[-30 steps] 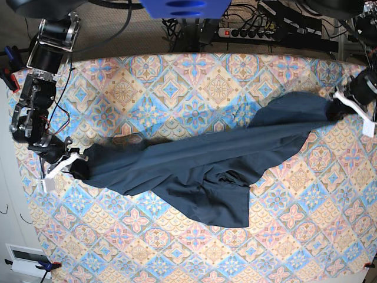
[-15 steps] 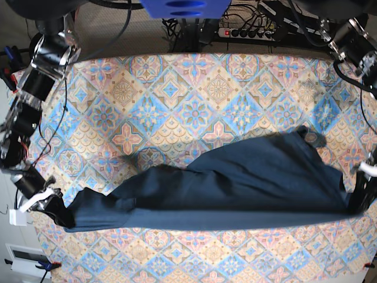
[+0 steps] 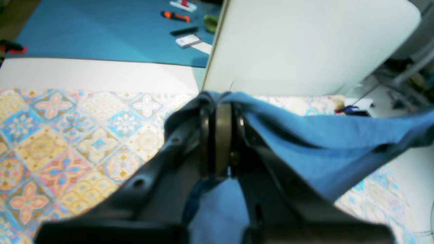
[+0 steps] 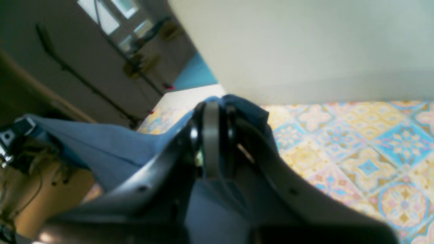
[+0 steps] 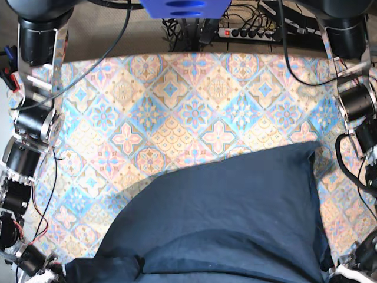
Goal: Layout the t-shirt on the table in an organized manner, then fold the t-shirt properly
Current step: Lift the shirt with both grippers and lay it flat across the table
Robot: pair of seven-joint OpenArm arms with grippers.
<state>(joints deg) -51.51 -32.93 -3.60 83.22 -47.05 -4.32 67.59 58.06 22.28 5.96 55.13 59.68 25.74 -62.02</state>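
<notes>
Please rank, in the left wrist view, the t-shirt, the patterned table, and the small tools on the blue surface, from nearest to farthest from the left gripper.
1. The t-shirt: pinched in the shut left gripper, spreading right.
2. The table: below, to the left.
3. The small tools: far beyond the table edge, top of the view.

This looks like a robotics lab or workshop rather than a home. Behind the desk [image 5: 194, 88], with its pastel diamond-tiled cloth, a power strip [image 5: 250, 32] lies on the floor among a tangle of black cables [image 5: 182, 26], and exposed wiring runs along the jointed arms at both sides. The left wrist view shows a blue floor mat [image 3: 101, 34] strewn with small hand tools [image 3: 176, 16] and a white panel [image 3: 305, 44] standing upright, while the right wrist view catches blurred stands and equipment [image 4: 135, 64] against a wall.
</notes>
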